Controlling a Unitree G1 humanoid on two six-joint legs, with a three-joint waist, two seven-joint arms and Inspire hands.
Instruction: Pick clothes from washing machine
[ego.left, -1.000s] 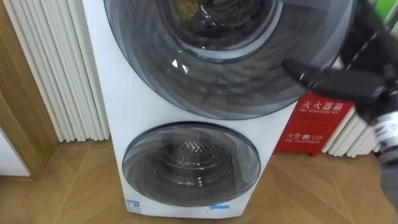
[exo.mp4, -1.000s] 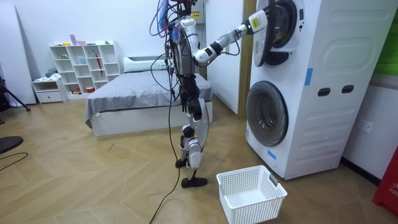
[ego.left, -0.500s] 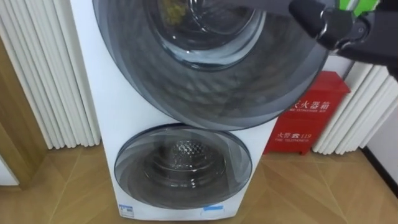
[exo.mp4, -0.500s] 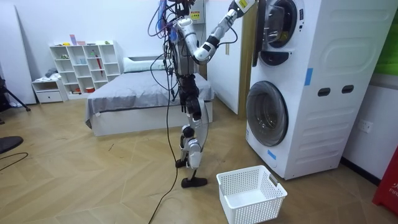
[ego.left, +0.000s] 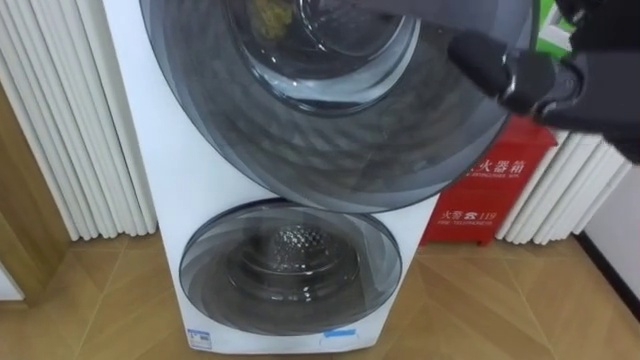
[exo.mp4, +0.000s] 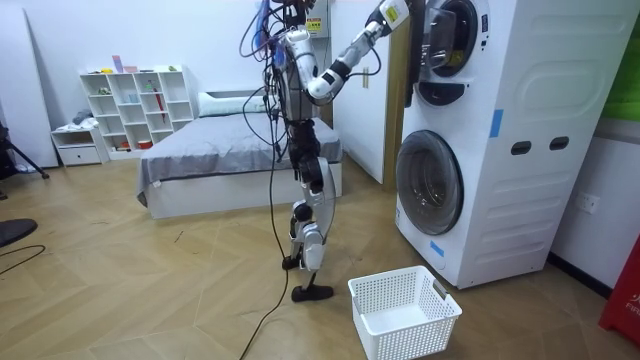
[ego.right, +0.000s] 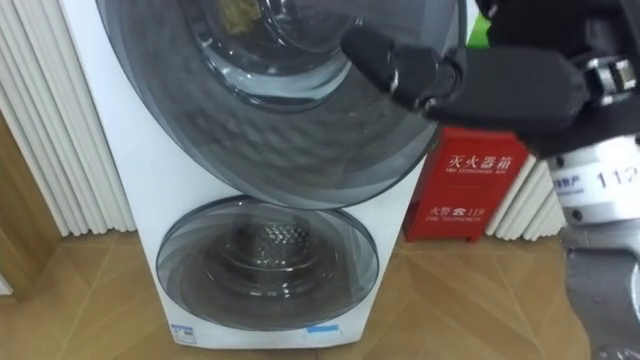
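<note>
Two round glass doors sit one above the other in the white washing machine stack. The upper door is large in the eye views, with the lower door closed beneath it. Behind the upper glass, near the top edge, is a yellow-brown patch that looks like the clothes inside the drum, though this is not certain.

The right hand comes in from the right and hovers before the right part of the upper door. It is open, but I cannot tell whether it touches the glass. The clothes lie up and to the left of it, behind the door.

A red fire-extinguisher box stands on the wood floor just right of the machine, and a white ribbed panel is on its left.

In the room view the robot stands facing the stack with its right arm raised to the upper door. A white laundry basket sits on the floor near its feet.
</note>
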